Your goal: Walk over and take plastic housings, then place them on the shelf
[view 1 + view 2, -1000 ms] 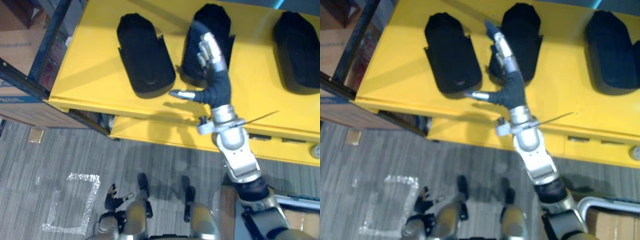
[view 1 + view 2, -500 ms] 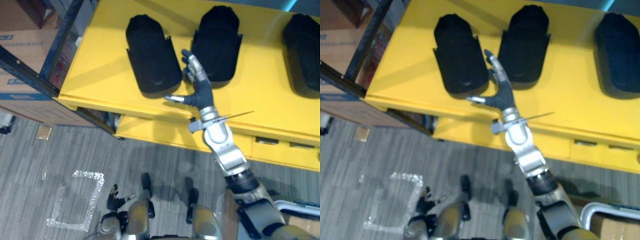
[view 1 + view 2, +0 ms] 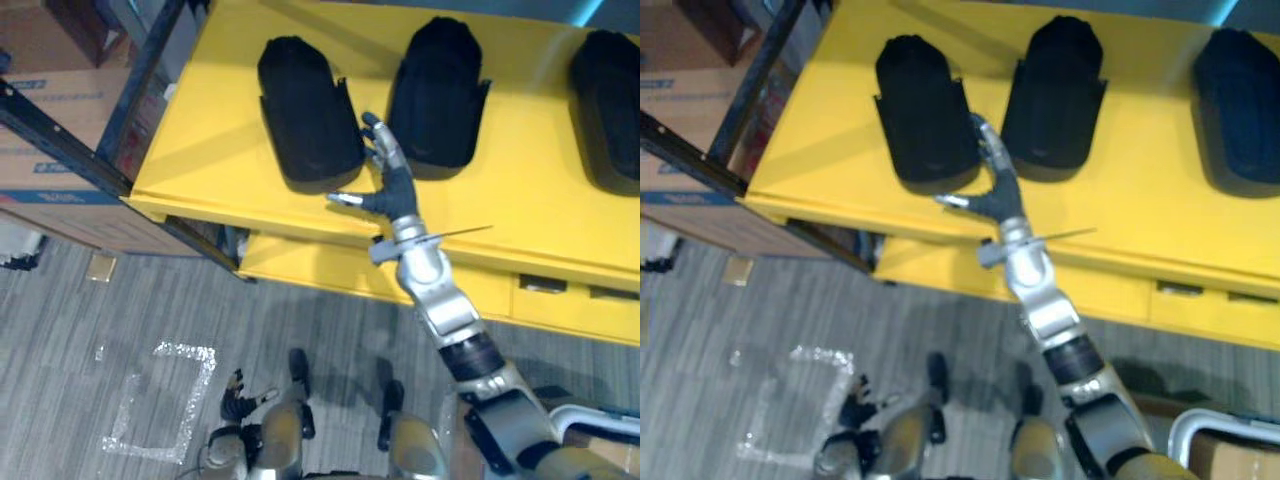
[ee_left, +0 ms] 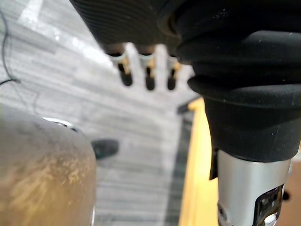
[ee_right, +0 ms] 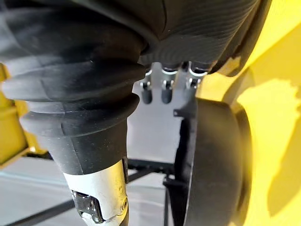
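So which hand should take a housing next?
Right. The right hand is open, up over the yellow table between two black plastic housings; the left hand hangs low near the floor, away from them.

The rightmost housing runs off the picture's edge. Past my right hand, another housing is cut off at its lower end, and I cannot tell which one it is.

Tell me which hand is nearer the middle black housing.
Right. The right hand, open, is beside the middle black housing on the yellow surface; the left hand hangs low over the floor, far off.
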### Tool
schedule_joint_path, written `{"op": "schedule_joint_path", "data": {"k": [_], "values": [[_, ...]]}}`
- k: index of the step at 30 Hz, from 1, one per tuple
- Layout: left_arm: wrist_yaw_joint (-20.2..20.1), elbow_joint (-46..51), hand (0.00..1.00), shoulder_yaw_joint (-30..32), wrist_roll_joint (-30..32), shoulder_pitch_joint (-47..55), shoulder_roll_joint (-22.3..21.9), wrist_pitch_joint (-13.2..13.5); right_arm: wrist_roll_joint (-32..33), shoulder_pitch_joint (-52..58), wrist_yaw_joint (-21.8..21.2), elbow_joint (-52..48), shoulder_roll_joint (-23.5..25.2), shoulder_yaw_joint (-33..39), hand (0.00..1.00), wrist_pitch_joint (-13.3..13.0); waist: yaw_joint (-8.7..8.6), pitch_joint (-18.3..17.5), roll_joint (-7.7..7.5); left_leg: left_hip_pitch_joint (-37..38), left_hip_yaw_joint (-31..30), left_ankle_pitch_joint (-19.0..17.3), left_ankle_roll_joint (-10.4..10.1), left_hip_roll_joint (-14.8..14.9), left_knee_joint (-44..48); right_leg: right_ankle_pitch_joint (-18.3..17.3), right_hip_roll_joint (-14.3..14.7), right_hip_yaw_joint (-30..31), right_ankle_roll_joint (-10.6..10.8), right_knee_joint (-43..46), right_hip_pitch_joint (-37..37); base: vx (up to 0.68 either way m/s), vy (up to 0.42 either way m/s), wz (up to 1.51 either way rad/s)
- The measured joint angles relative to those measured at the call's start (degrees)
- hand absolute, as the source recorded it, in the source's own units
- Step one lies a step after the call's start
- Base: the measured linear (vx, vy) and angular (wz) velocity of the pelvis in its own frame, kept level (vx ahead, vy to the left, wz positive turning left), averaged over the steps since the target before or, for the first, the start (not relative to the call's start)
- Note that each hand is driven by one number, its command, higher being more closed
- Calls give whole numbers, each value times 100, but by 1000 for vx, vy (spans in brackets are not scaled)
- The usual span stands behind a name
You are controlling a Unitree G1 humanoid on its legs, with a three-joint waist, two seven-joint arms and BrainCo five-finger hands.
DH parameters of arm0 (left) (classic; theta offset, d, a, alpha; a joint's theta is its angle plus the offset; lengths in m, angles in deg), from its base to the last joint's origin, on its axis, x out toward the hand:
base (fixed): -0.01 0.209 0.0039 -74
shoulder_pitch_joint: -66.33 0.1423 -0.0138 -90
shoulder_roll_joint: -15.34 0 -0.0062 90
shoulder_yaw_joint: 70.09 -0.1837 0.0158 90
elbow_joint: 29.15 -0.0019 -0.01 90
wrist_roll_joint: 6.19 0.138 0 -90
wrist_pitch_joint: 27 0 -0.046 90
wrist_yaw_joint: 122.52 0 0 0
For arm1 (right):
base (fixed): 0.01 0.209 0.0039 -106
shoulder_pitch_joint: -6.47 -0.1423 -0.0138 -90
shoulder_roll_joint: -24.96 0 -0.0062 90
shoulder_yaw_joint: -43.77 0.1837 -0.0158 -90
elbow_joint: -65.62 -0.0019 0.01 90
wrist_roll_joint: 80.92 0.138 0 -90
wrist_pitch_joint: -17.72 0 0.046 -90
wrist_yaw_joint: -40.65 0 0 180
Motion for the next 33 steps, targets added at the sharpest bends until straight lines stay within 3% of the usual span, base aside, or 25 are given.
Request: {"op": "schedule_joint_path", "data": {"k": [9, 27, 33], "values": [[4, 8, 0, -17, 0, 5, -16, 15, -248, -200, 723, 538, 108, 114, 0, 41, 24, 3, 26, 17, -6, -2, -8, 1, -24, -20, -11, -3, -8, 73, -11, 0, 0, 0], [-18, 26, 0, -156, -158, 4, 36, 17, -573, -447, 1582, 1282, 113, 577, 0, -151, 62, 6, 32, 19, 4, 0, -5, -42, -24, -113, -84, 1, 11, 263, -99, 0, 0, 0], [-18, 26, 0, -160, -161, 5, 34, 18, -659, -497, 1655, 1384, 112, 699, 0, -205, 63, 9, 38, 34, 16, -1, -6, -49, -23, -114, -94, 12, 13, 273, -99, 0, 0, 0]]}}
